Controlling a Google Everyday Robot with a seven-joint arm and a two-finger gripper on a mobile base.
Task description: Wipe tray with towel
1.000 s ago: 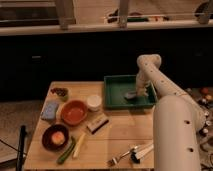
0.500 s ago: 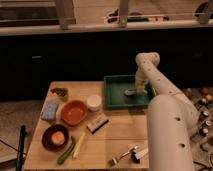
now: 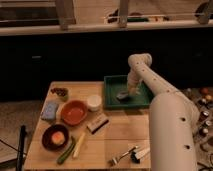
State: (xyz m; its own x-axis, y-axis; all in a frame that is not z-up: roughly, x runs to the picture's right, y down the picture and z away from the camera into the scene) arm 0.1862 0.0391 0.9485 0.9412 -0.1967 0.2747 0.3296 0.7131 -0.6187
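Your robot's white arm reaches from the lower right across a wooden table point(image 3: 115, 132); its gripper point(image 3: 131, 92) sits low inside the dark green tray point(image 3: 112, 86) at the table's far right edge, right beside the small pale towel point(image 3: 121, 95), which lies bunched on the tray floor near its middle; you cannot tell whether the gripper grasps it; left of the tray stand a white cup point(image 3: 94, 102), an orange bowl point(image 3: 74, 112) and a blue sponge point(image 3: 50, 111).
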